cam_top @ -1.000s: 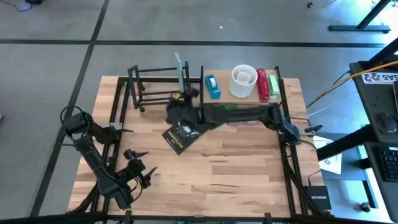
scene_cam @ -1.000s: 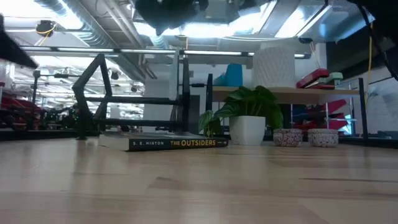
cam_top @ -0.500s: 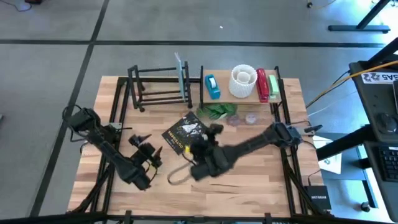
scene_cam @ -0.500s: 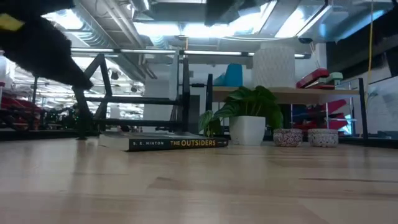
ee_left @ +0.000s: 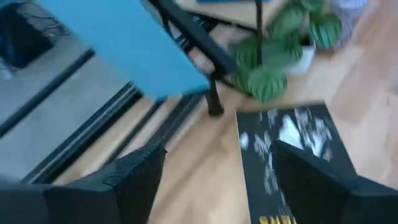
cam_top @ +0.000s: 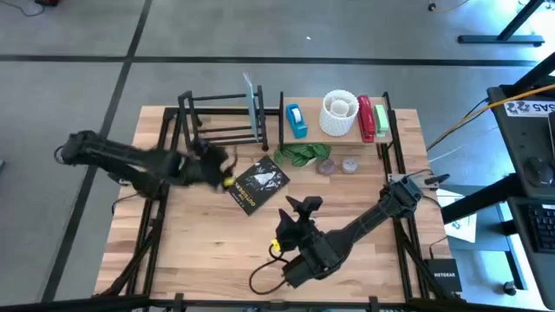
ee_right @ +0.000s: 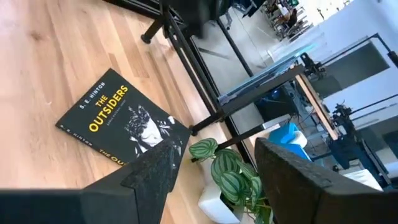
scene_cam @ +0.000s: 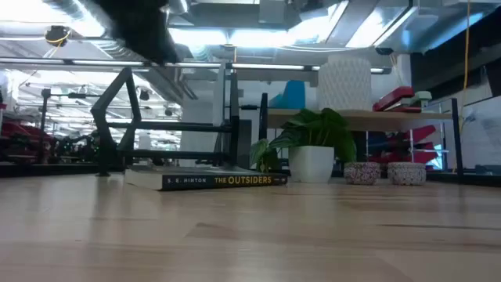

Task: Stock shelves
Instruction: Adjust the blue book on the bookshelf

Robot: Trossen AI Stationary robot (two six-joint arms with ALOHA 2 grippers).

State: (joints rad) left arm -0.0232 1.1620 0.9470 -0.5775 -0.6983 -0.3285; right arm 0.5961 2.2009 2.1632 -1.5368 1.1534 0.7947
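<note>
Wooden tabletop [cam_top: 347,217] carries a black book [cam_top: 257,185] lying flat near its middle. Just behind it stand the black wire rack [cam_top: 221,121] and the wood shelf board [cam_top: 312,130]. Left gripper [cam_top: 217,167] hovers beside the book — fingers spread, empty. Right gripper [cam_top: 293,227], also spread and empty, sits nearer the front edge — well apart from both shelves.

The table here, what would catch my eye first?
A black paperback, The Outsiders, lies flat mid-table, with the left gripper open just beside it. Behind it, a leafy potted plant stands under the wood shelf board; the black wire rack holds one upright blue book.
</note>
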